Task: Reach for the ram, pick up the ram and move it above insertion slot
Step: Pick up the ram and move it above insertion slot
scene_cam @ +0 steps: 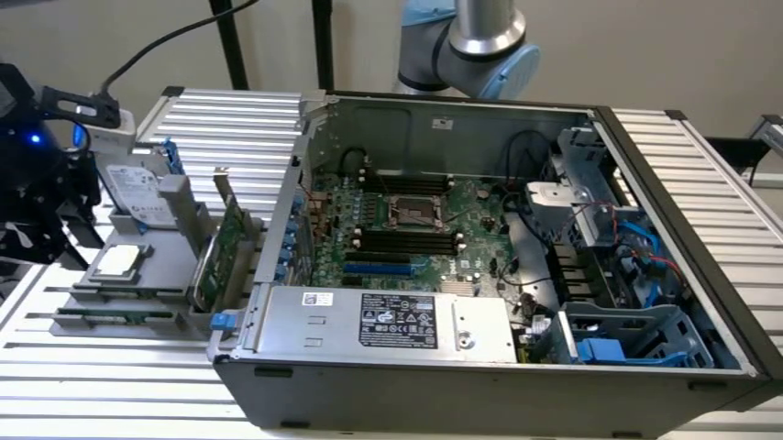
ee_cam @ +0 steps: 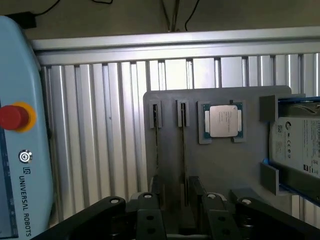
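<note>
Two slots [ee_cam: 156, 115] noted in grey holder [ee_cam: 225, 170] on tabletop [ee_cam: 100, 150], ram [ee_cam: 183, 150] standing edge-on just ahead of part-open, empty pincer [ee_cam: 182, 215]; advised: straddle thin edge squarely, clear of neighbouring processor [ee_cam: 222, 121], before closing.

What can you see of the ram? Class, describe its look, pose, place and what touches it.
The ram is a long, thin, dark green board that looks like circuit board. It stands on its long edge in a slot of the grey holder, on the exterior view's left beside the case. Its chips are too small to make out. Only the holder seems to touch it. The open gripper hangs above it.
</note>
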Controlling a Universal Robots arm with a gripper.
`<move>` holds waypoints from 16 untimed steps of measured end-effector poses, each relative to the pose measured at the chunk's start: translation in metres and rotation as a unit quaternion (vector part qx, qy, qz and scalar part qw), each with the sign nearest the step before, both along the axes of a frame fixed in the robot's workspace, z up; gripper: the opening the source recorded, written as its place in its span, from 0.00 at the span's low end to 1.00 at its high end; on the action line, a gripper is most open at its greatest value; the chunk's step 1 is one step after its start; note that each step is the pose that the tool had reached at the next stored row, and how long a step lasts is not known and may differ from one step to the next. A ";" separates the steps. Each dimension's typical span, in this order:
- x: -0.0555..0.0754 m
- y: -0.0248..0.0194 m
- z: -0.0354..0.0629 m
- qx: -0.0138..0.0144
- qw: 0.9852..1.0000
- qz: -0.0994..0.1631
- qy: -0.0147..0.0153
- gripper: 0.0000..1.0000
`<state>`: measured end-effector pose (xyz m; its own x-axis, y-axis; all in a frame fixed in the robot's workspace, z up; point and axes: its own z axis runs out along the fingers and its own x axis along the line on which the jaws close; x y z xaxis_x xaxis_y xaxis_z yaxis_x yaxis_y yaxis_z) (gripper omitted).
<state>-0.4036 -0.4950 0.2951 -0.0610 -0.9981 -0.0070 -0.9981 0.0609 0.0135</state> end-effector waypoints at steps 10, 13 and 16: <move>0.000 -0.0045 -0.0181 0.000 1.000 0.004 0.000 0.36; 0.000 -0.0056 -0.0236 0.000 1.000 0.005 0.000 0.36; 0.000 -0.0066 -0.0291 0.000 1.000 0.007 0.000 0.36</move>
